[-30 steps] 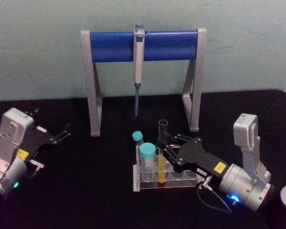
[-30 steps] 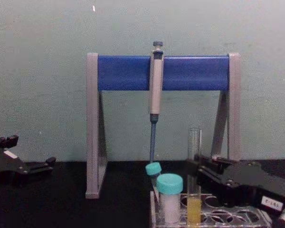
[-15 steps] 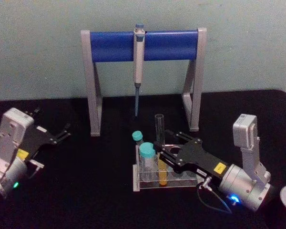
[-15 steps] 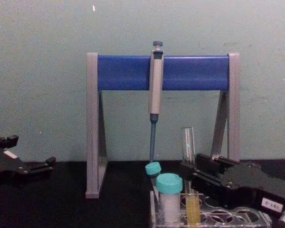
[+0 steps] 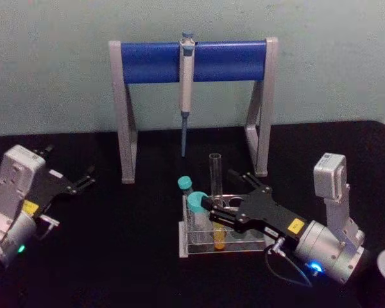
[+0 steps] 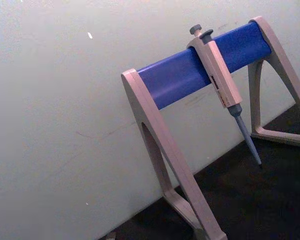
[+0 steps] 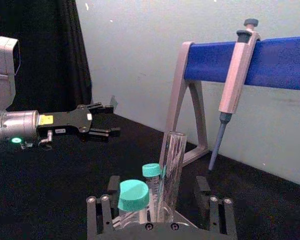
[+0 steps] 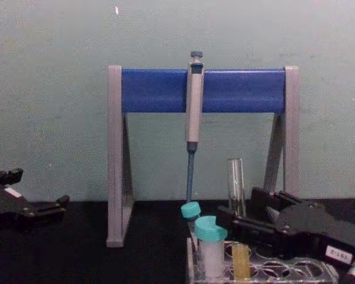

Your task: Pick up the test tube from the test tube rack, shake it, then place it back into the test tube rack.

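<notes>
Since a second ago the right gripper [image 5: 217, 206], lower right, has spread its black fingers to release the tall clear glass test tube [image 5: 216, 192] with yellow-orange liquid, standing in the low clear plastic rack [image 5: 191, 247], lower centre. Left gripper [image 5: 83, 179] idles mid-left, fingers apart.
</notes>
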`<state>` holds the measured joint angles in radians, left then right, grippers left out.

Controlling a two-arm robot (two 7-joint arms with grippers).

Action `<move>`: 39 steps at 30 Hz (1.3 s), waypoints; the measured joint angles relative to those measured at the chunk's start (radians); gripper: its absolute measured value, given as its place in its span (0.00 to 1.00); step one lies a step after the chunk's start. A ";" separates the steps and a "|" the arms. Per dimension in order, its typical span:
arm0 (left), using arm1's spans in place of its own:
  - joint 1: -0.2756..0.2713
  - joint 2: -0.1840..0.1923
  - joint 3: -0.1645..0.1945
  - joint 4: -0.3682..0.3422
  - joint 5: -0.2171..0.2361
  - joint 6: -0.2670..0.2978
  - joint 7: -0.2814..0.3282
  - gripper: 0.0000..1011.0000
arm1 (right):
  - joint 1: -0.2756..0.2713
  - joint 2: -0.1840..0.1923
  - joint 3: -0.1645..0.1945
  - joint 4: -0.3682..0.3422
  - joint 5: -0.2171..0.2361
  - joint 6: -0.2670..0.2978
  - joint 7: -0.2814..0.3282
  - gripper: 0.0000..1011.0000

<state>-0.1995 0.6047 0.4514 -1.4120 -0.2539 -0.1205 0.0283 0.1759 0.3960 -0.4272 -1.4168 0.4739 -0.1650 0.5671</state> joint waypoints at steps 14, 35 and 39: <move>0.000 0.000 0.000 0.000 0.000 0.000 0.000 0.99 | -0.008 0.010 0.009 -0.040 -0.013 -0.026 -0.007 0.99; 0.000 0.000 0.000 0.000 0.000 0.000 0.000 0.99 | -0.195 -0.046 0.225 -0.265 -0.311 -0.109 -0.433 0.99; 0.000 0.000 0.000 0.000 0.000 0.000 0.000 0.99 | -0.209 -0.064 0.240 -0.241 -0.358 -0.027 -0.492 0.99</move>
<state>-0.1996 0.6047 0.4514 -1.4120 -0.2539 -0.1206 0.0283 -0.0335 0.3316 -0.1876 -1.6578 0.1162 -0.1922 0.0751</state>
